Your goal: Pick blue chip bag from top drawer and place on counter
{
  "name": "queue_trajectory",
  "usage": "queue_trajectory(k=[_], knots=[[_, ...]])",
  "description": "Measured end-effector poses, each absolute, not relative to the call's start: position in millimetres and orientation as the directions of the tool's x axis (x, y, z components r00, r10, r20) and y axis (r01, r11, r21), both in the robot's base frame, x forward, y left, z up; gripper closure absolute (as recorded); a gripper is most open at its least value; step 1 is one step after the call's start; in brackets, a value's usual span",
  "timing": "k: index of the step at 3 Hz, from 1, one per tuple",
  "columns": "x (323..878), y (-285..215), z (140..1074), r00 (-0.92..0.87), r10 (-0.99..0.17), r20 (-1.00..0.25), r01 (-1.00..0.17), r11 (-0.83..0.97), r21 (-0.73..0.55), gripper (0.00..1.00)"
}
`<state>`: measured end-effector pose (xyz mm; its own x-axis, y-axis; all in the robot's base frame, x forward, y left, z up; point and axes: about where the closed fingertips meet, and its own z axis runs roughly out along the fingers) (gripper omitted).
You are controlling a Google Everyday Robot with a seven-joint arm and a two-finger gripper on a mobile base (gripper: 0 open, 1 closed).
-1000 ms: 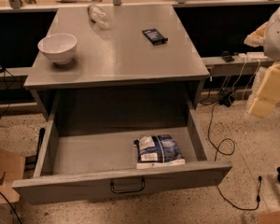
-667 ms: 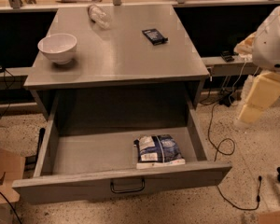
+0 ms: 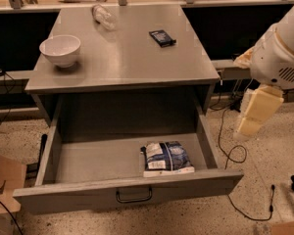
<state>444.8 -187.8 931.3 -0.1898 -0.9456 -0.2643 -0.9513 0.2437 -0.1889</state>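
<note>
The blue chip bag (image 3: 166, 158), blue and white and crinkly, lies flat in the front right part of the open top drawer (image 3: 88, 160). The drawer is pulled fully out, and its dark wire handle (image 3: 134, 197) shows on the front panel. The grey metal counter (image 3: 132, 58) spans above it. My arm comes in from the right edge, with its white joint (image 3: 279, 58) high up. My gripper (image 3: 250, 124), a cream-coloured piece, hangs down to the right of the cabinet. It is outside the drawer, above floor level and apart from the bag.
On the counter stand a white bowl (image 3: 61, 50) at the left, a clear plastic bottle (image 3: 103, 16) lying at the back, and a small flat dark blue box (image 3: 162, 37). Black cables (image 3: 230, 151) trail on the floor at the right. A cardboard box (image 3: 2, 182) sits at the lower left.
My arm and gripper have moved left and slightly down, closer to the cabinet's right side. The bag and the drawer have not moved.
</note>
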Motion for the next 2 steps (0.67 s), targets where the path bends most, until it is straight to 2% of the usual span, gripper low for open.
queue_trajectory(k=[1,2], knots=[[447.9,-190.1,919.4,-0.236,-0.929,-0.285,-0.945,0.287,-0.154,0.00],[457.2,-178.7,880.7,-0.318,-0.884,-0.343,-0.933,0.357,-0.054,0.00]])
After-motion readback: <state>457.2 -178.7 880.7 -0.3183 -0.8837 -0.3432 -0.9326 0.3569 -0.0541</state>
